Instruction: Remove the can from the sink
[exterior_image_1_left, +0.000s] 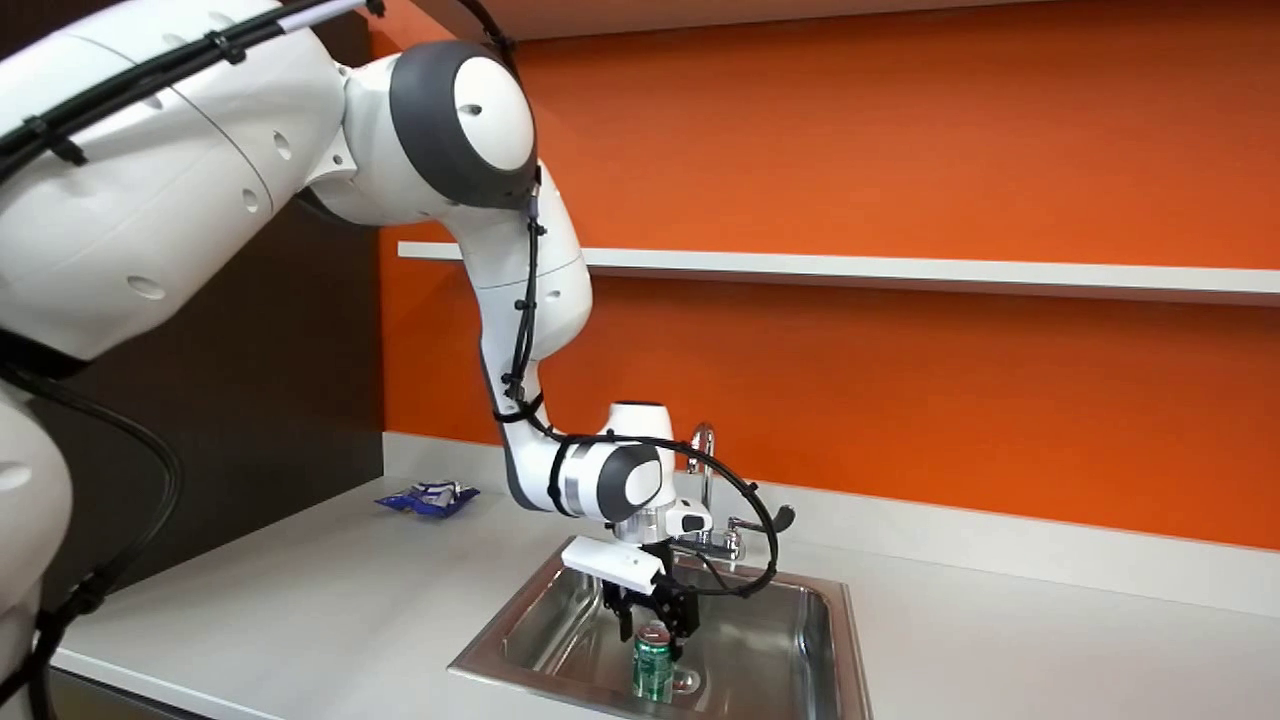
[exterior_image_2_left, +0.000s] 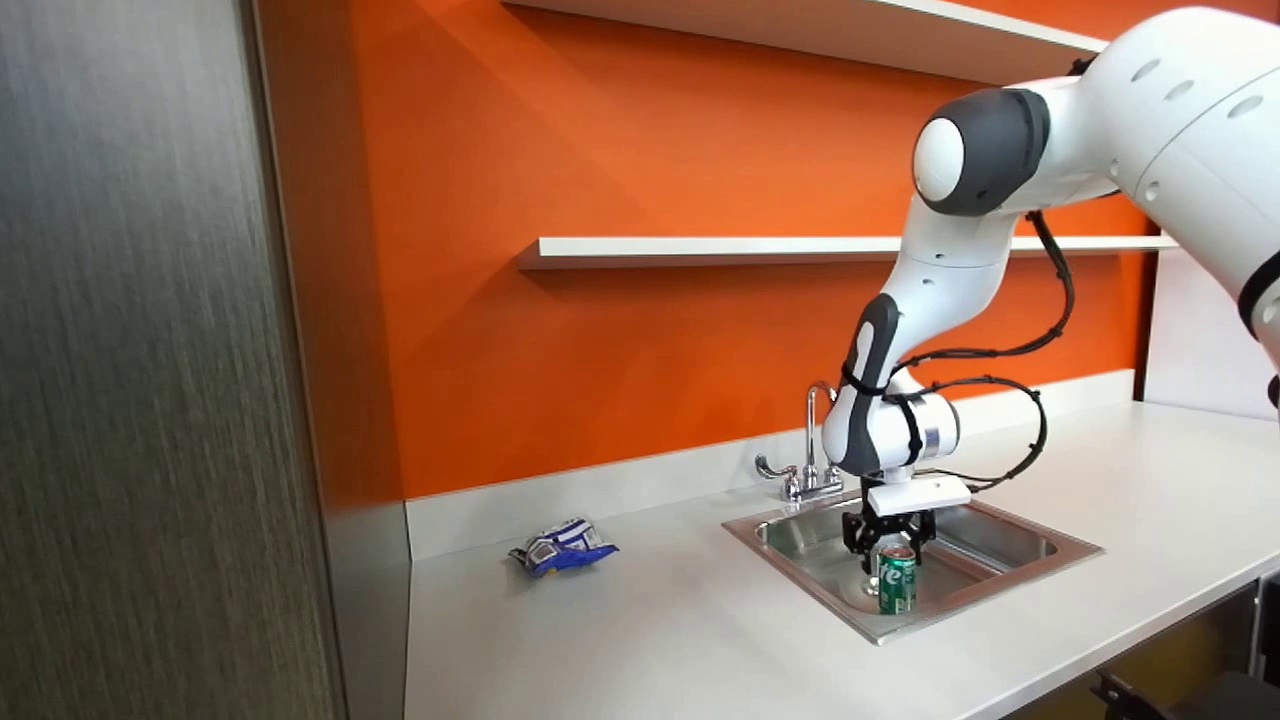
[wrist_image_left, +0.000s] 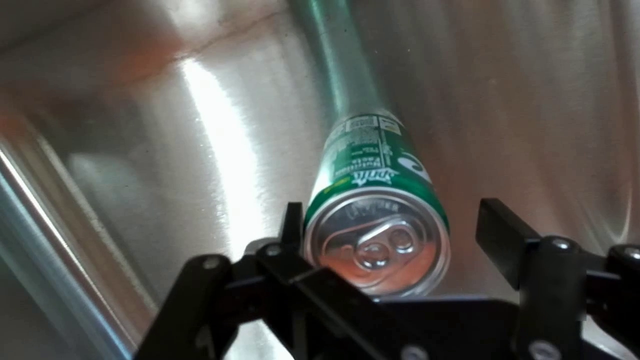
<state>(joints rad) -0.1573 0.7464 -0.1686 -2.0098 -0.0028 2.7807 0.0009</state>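
Observation:
The green can with a silvery top stands upright in the stainless steel sink, near its front side. It also shows in an exterior view and, from above, in the wrist view. My gripper is open and points down over the can top, with one finger on each side of it. The left finger in the wrist view is very close to the can's rim; contact cannot be told. A visible gap separates the right finger from the can. The gripper's body hides the lower edge of the can top there.
A chrome two-handled faucet stands behind the sink, close to the arm's wrist. A blue crumpled packet lies on the white countertop near the wall. A white shelf runs along the orange wall. Cables loop beside the gripper.

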